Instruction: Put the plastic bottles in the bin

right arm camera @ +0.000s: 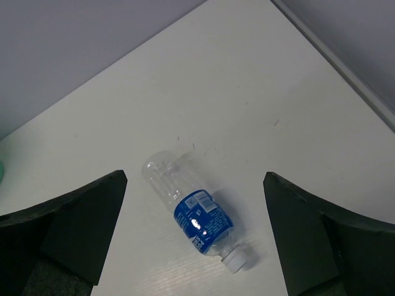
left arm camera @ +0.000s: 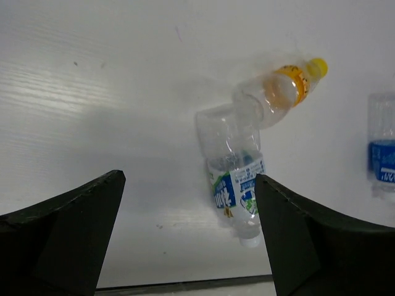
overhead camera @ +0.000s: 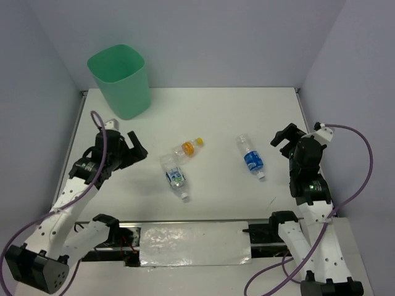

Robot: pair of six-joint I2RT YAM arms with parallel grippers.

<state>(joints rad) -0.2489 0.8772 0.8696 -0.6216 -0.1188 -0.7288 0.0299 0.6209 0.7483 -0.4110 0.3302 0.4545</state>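
Three bottles on table: orange-capped touching green-labelled, blue-labelled apart. Bin far left. Left gripper, right gripper spread, empty.

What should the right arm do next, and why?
Probably lower the right gripper onto the blue-labelled bottle. The bottle lies on its side on the table, framed between the open fingers in the right wrist view. Nothing is held, and the bin stands far off.

Two arms, same build: left arm, right arm. White shells on long links; black joints, wrists and bases. Purple cable on each, the right one's bulging toward 3 o'clock. Fingers matte black, thick, wedge-shaped, tips blunt
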